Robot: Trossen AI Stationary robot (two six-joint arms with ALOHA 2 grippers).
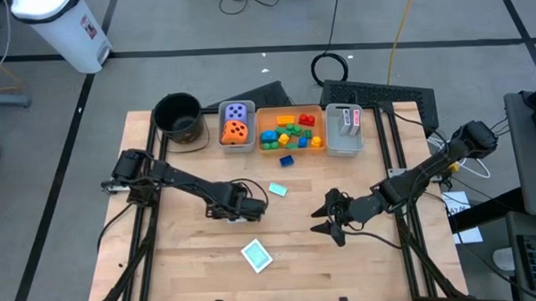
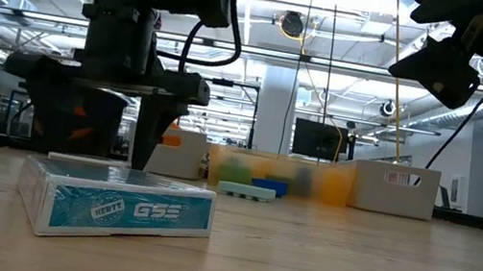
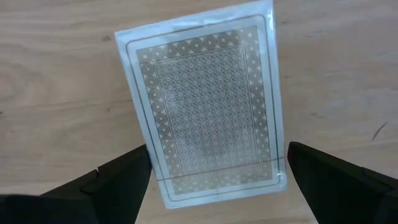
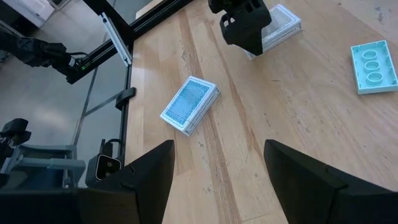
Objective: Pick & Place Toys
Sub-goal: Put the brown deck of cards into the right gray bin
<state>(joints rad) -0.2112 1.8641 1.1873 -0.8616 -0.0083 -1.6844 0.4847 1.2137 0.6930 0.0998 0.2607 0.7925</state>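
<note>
A card deck in clear wrap [image 3: 208, 106] lies flat on the wooden table. My left gripper [image 1: 243, 207] points straight down over it, open, with one finger beside each long side of the deck [image 4: 283, 25]. A second, teal-backed deck [image 1: 256, 255] lies flat nearer the front edge and fills the low view's foreground [image 2: 114, 205]. A teal brick [image 1: 277, 189] rests on the table between the arms. My right gripper [image 1: 328, 218] hangs open above the table to the right, with nothing between its fingers.
Along the far edge stand a black pot [image 1: 177, 116], a grey bin with two dice [image 1: 237, 123], an orange bin of coloured bricks [image 1: 290, 129] and a grey bin with cards [image 1: 344, 130]. A blue brick [image 1: 286, 161] lies in front of the orange bin.
</note>
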